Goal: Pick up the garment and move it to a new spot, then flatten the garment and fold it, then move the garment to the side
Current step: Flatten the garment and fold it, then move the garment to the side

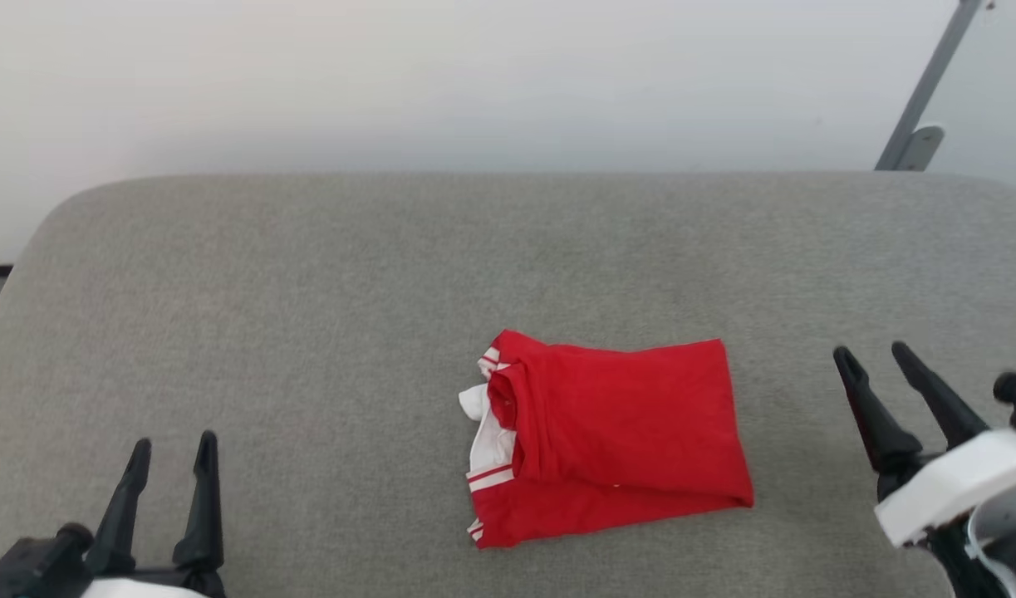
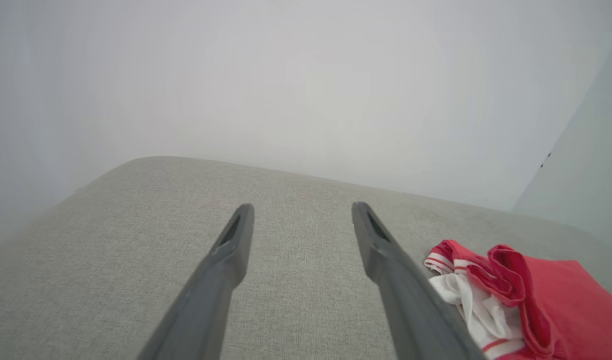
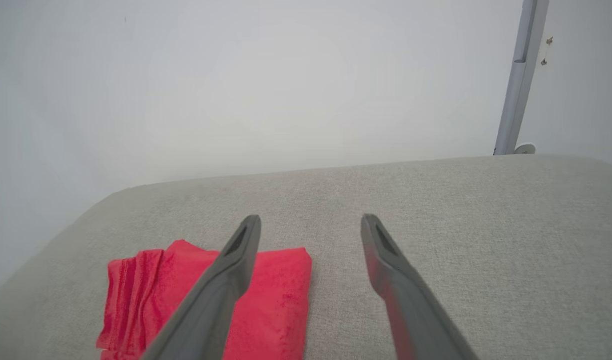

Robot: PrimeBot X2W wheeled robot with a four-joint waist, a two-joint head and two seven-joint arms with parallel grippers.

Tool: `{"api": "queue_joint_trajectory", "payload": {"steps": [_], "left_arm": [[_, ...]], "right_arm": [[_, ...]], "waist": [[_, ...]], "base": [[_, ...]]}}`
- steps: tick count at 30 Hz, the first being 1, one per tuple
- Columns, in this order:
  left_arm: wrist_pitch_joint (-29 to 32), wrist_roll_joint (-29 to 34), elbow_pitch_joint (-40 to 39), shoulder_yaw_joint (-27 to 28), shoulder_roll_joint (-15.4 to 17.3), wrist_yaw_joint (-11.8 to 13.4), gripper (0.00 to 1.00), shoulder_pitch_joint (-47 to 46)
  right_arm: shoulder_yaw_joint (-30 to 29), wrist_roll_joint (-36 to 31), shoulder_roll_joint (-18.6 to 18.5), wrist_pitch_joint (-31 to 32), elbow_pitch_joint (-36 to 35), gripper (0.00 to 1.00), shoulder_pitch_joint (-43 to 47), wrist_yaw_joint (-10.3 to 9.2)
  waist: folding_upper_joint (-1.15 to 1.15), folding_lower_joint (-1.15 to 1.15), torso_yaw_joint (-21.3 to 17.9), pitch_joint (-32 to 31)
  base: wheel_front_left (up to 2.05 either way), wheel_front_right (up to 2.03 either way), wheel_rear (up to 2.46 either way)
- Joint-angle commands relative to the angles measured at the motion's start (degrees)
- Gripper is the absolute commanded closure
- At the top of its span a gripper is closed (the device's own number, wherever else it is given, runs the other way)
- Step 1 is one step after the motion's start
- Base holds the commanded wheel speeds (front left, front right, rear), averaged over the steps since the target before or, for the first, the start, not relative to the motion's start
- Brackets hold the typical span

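Garment (image 1: 624, 423) lies as a compact red rectangle on the grey padded surface (image 1: 308, 291), a little right of centre and toward the near edge, with no lettering showing.

At the far left, the left gripper (image 1: 176, 440) sits low by the near edge, its fingers spread apart with nothing between them, well clear of the cloth. Moving right, the garment's left end shows the stacked layers: white sleeve fabric and red-white striped trim peeking from under a rolled red edge. The top face is smooth red, and the long near edge shows one layer lying over another. Further right, the right gripper (image 1: 870, 350) hovers near the garment's right end without touching it, its fingers likewise apart and empty. A grey pole (image 1: 923, 91) leans against the wall beyond the surface's far right corner.

Judging by this, flattening and folding look finished. What seems left is the last step, carrying the folded bundle off to one side, unless this spot already counts as that; the pictures do not settle it. Neither arm has a hold yet.
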Motion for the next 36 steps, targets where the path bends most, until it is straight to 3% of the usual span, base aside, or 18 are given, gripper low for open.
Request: {"api": "queue_joint_trajectory", "payload": {"steps": [1,7,14,26,36], "left_arm": [[-0.24,0.95,-0.21,0.57,-0.27,-0.17,0.00,1.18],[-0.24,2.84,-0.26,1.59,-1.29,-0.17,0.00,3.04],[-0.24,4.77,0.46,1.78,-1.93,-0.17,0.00,3.72],[-0.24,6.05,0.94,1.49,-3.50,-0.17,0.00,3.65],[-0.24,6.86,1.41,0.77,-3.94,-0.17,0.00,2.81]], "right_arm": [[0.18,-0.80,0.18,-2.82,0.94,0.00,1.21,0.01],[0.69,-2.23,0.88,-10.41,3.60,0.00,3.95,0.01],[2.08,-1.82,0.75,-15.06,6.87,0.00,5.89,0.01],[3.96,-2.12,0.66,-21.70,9.86,0.00,7.55,0.01],[2.29,-5.10,1.33,-23.57,10.33,0.00,7.51,0.01]], "waist": [[0.00,0.00,-0.91,-1.10],[0.00,0.00,-1.65,-2.12],[0.00,0.00,-1.71,-2.81],[0.00,0.00,-1.51,-3.53],[0.00,0.00,-1.44,-3.42]], "base": [[0.00,0.00,0.00],[0.00,0.00,0.00],[0.00,0.00,0.00],[0.00,0.00,0.00],[0.00,0.00,0.00]]}}
